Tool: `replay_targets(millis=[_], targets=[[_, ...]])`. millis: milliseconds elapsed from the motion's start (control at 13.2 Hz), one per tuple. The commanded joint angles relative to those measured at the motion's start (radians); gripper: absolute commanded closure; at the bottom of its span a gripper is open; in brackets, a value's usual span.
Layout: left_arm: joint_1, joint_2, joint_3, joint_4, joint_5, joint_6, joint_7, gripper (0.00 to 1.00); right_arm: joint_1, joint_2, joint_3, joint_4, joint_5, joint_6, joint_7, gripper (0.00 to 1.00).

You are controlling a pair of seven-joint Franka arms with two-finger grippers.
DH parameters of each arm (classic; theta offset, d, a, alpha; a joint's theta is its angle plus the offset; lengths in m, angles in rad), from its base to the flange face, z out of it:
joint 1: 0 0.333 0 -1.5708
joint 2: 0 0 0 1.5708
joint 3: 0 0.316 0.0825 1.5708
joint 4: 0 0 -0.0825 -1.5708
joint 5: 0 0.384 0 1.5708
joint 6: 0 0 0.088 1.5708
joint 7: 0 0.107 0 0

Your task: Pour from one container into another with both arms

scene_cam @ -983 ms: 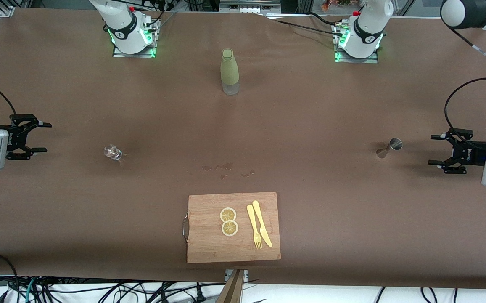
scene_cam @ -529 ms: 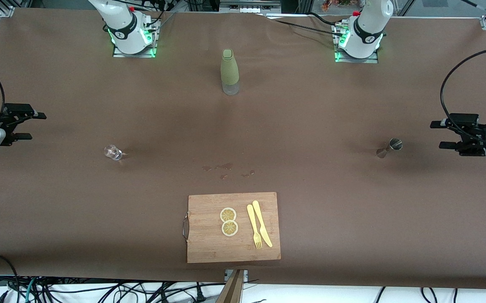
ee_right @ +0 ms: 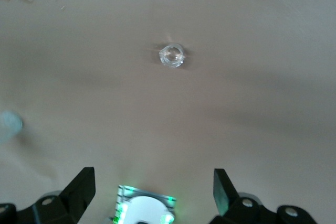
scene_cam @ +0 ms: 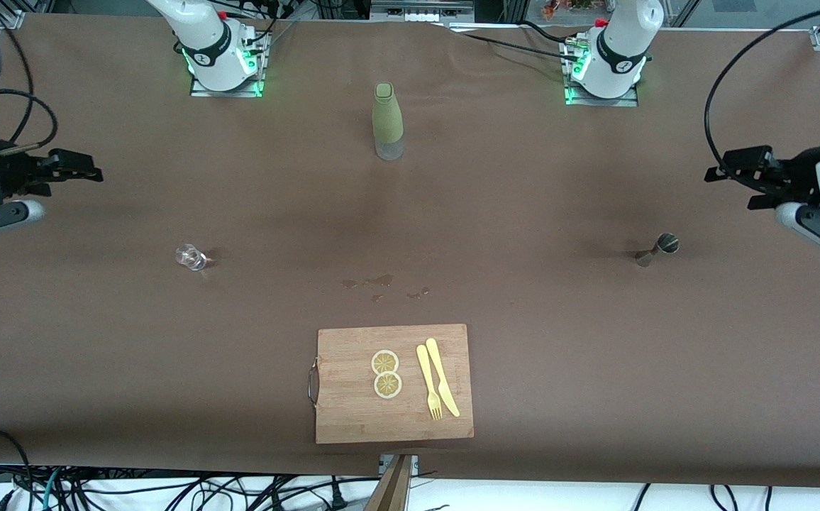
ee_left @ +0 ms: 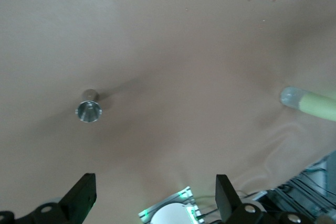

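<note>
**A:** While both arms hang at the ends of the worktop [scene_cam: 559, 355], where do the pouring things lie, reckoned from the cutting board [scene_cam: 353, 419]?

**B:** Small clear glass [scene_cam: 190, 256] stands farther from the front camera than the board, toward the right arm's end. Metal jigger [scene_cam: 658, 248] stands about as far back, toward the left arm's end. Green-sleeved bottle [scene_cam: 386, 121] stands upright much farther back, roughly in line with the board. Some wet spots [scene_cam: 381, 286] sit just past the board's edge.

**A:** And the grippers?

**B:** Left gripper [ee_left: 155, 200] is up over the worktop's end near the jigger, fingers spread wide, holding nothing. Right gripper [ee_right: 152, 195] is likewise over the end near the glass, spread wide and empty.

**A:** So which stage is this?

**B:** I can't settle it. Vessels standing apart with free grippers fits arms about to reach as well as arms drawn away once the pour is over. The spots hint at liquid, no more.

**A:** Whenever those vessels get gripped, what matters?

**B:** The jigger is smooth polished metal, an hourglass with a narrow waist; I'd judge the waist the surest hold, with the fingers level so it doesn't tip. The glass is tiny, round, slick and transparent, so its edges are hard to read; centre on it and close gently. Its mouth is narrow, so a slow tilt held right over it suits. The brown covering looks soft and slightly rippled, so small bases could wobble.
</note>
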Motion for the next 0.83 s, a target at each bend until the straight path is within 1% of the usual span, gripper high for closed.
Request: replay_targets(millis=[0, 151, 227, 303, 454, 605, 756], targets=[[-0.004, -0.042, 0.007, -0.023, 0.058, 0.071, -0.012, 0.00, 0.067, -0.112, -0.101, -0.132, -0.010, 0.109, 0.191, 0.00], [-0.041, -0.064, -0.003, -0.019, 0.205, 0.091, -0.073, 0.00, 0.112, -0.144, -0.147, -0.143, -0.008, 0.153, 0.216, 0.00], [-0.052, -0.068, -0.006, -0.019, 0.227, 0.094, -0.157, 0.00, 0.124, -0.146, -0.169, -0.144, -0.010, 0.192, 0.208, 0.00], [-0.053, -0.082, -0.016, -0.019, 0.224, 0.094, -0.257, 0.00, 0.124, -0.141, -0.172, -0.146, -0.012, 0.205, 0.188, 0.00], [-0.050, -0.088, -0.075, -0.014, 0.227, 0.097, -0.435, 0.00, 0.132, -0.150, -0.166, -0.132, -0.019, 0.205, 0.196, 0.00], [-0.046, -0.087, -0.091, 0.022, 0.220, 0.103, -0.506, 0.00, 0.126, -0.140, -0.161, -0.121, -0.015, 0.185, 0.190, 0.00], [-0.041, -0.079, -0.097, 0.024, 0.209, 0.138, -0.544, 0.00, 0.121, -0.112, -0.163, -0.094, 0.002, 0.183, 0.167, 0.00]])
